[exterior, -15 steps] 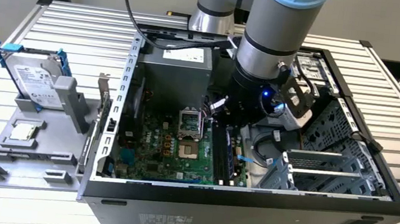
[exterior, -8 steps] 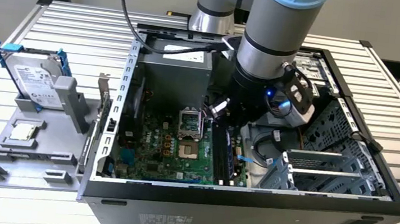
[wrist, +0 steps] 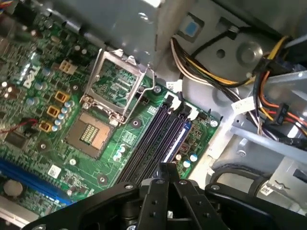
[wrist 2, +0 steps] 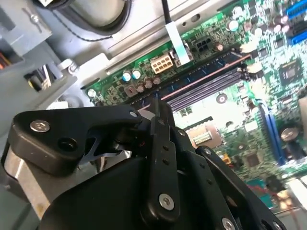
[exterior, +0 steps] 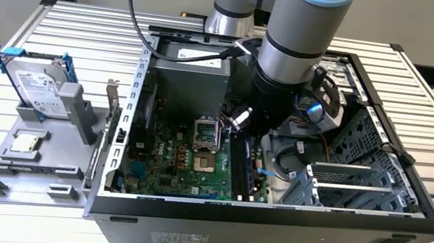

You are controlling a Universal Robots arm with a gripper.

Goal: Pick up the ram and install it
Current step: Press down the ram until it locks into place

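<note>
The ram (wrist: 176, 141) is a thin blue stick standing on edge in the outermost of the black memory slots (wrist: 146, 146) on the green motherboard (exterior: 168, 159). In the second wrist view its upper edge shows as a thin coppery line (wrist 2: 206, 77) that runs to the fingertips. My gripper (wrist: 162, 167) reaches down into the open computer case (exterior: 269, 238), its black fingers (wrist 2: 157, 108) pressed together on the stick's top edge. In the exterior view the gripper (exterior: 243, 121) hangs over the far part of the slots. The stick's lower edge is hidden.
An open processor socket (wrist: 91, 134) with its raised metal frame lies beside the slots. Bundled power cables (wrist: 216, 72) and a metal drive cage (exterior: 349, 179) crowd the other side. Outside the case, a hard drive (exterior: 41, 86) in a blue bracket stands on a grey fixture (exterior: 32, 168).
</note>
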